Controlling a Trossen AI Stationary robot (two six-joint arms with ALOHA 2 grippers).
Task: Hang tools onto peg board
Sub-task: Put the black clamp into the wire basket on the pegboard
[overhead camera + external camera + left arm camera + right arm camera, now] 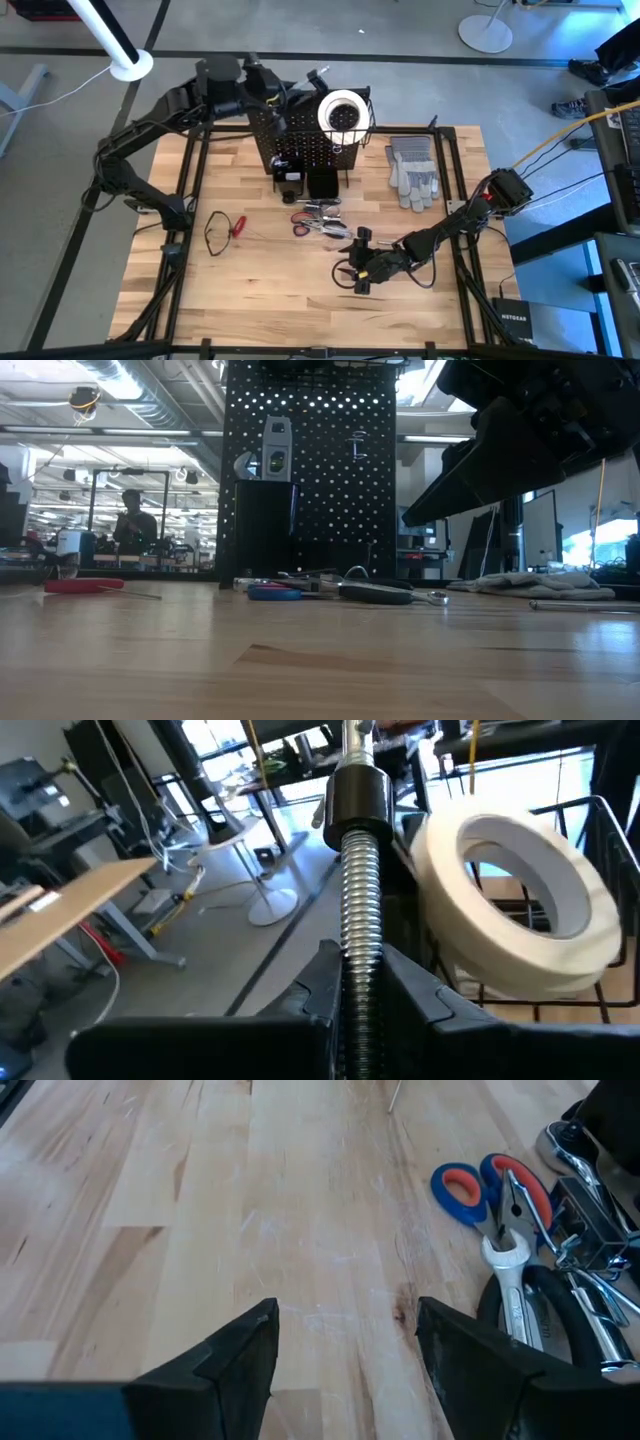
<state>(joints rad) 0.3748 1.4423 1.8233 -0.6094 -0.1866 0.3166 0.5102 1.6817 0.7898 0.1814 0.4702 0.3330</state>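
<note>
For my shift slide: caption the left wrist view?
Left claw shut on the C-clamp's threaded screw, beside the white tape roll in the wire basket.

We hold the left gripper [262, 85] clamped at the rear; the right gripper [352, 273] hangs low, fingers [235, 1355] spread.

The peg board [305, 140] stands near the surface's [260, 290] far edge, a tape roll [341, 112] in its basket. Gloves [412, 172] lie toward the far right corner. Pliers and a wrench [322, 220] lie heaped mid-surface before the board.
</note>
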